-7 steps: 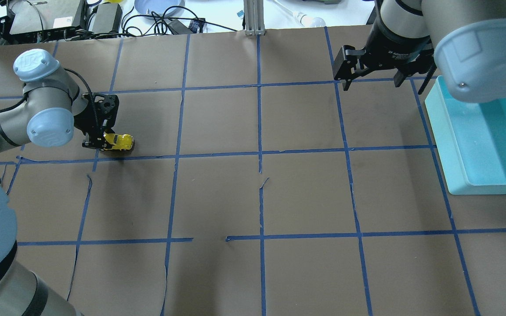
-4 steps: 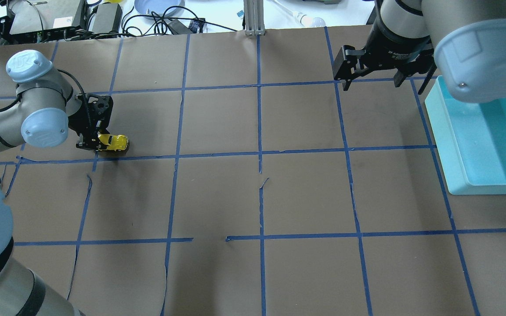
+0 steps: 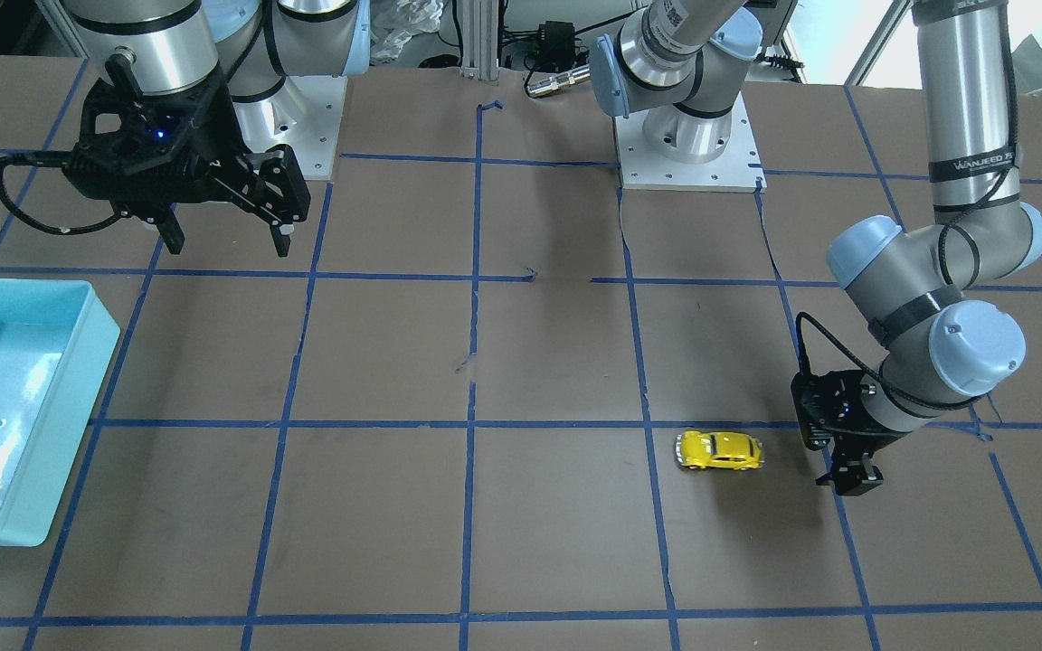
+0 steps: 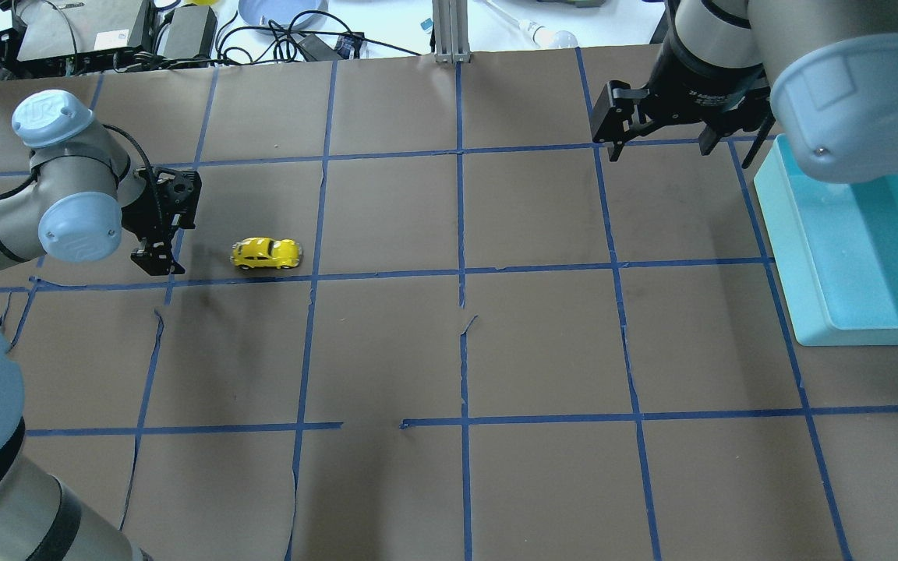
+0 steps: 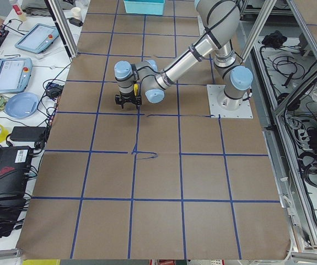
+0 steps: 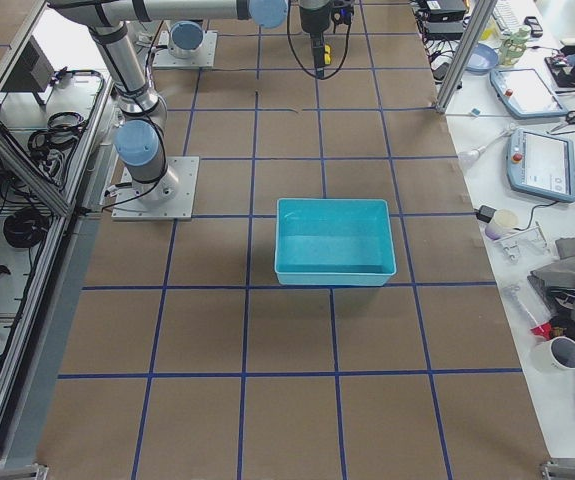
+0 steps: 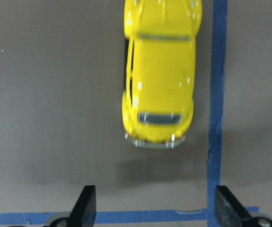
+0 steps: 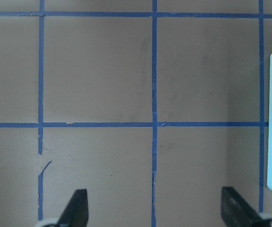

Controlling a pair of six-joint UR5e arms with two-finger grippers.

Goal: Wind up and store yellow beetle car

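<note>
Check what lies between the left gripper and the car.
Only bare paper lies between the left gripper and the car, clearest in the overhead view.

Bright, even light; yellow beetle car [image 7: 158, 71] slightly blurred.

**Left-end view: near arm reaching low over the taped table**

The left arm [image 5: 183, 52] extends from its base plate [image 5: 230, 105] across the brown table [image 5: 158, 176]. The left gripper [image 5: 128, 102] hangs just above a blue tape line, and its jaws are wide open. A teal bin [image 5: 144, 6] sits at the far end. A blue plate [image 5: 21, 104] lies on the side bench.
</note>
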